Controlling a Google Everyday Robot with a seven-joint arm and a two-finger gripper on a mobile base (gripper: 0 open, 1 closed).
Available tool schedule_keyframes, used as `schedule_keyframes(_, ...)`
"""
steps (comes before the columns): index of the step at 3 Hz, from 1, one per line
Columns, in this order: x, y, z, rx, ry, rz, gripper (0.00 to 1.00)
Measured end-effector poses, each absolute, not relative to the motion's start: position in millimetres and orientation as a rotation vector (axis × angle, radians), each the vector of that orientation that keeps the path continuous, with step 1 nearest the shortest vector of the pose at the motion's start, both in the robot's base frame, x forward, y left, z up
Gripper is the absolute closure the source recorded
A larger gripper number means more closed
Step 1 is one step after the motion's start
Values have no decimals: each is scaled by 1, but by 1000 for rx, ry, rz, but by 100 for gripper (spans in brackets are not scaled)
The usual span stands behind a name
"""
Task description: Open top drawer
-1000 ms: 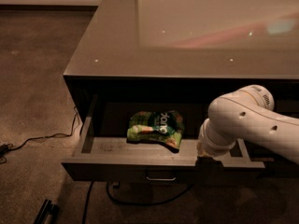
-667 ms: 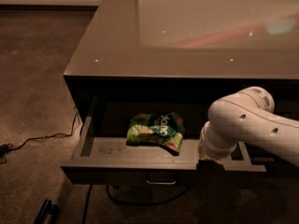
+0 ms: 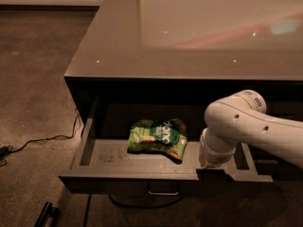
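Note:
The top drawer (image 3: 118,179) is pulled well out from under the glossy counter, showing its shallow light grey interior. A small metal pull (image 3: 163,191) sits at the centre of its dark front. A green snack bag (image 3: 157,137) lies inside. My white arm (image 3: 246,129) reaches in from the right and down to the drawer's front rim. My gripper (image 3: 211,170) is at that rim, to the right of the pull, mostly hidden behind the wrist.
The counter top (image 3: 189,27) overhangs the drawer. A black cable (image 3: 42,140) runs across the bare floor at the left. A dark object (image 3: 45,215) lies on the floor at the bottom left. A cable loops under the drawer (image 3: 142,205).
The drawer has slid further out toward the camera, and my arm has drawn back with it. The snack bag has stayed in place inside the drawer.

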State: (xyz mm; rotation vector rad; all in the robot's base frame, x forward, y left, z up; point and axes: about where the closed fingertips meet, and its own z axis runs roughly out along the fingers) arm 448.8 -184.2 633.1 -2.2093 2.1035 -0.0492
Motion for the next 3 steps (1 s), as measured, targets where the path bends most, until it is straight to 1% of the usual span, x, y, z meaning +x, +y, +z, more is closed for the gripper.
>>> schedule_keyframes(1, 448, -184, 633, -2214, 2103, -47, 81)
schedule_keyframes(3, 448, -184, 633, -2214, 2103, -47, 36)
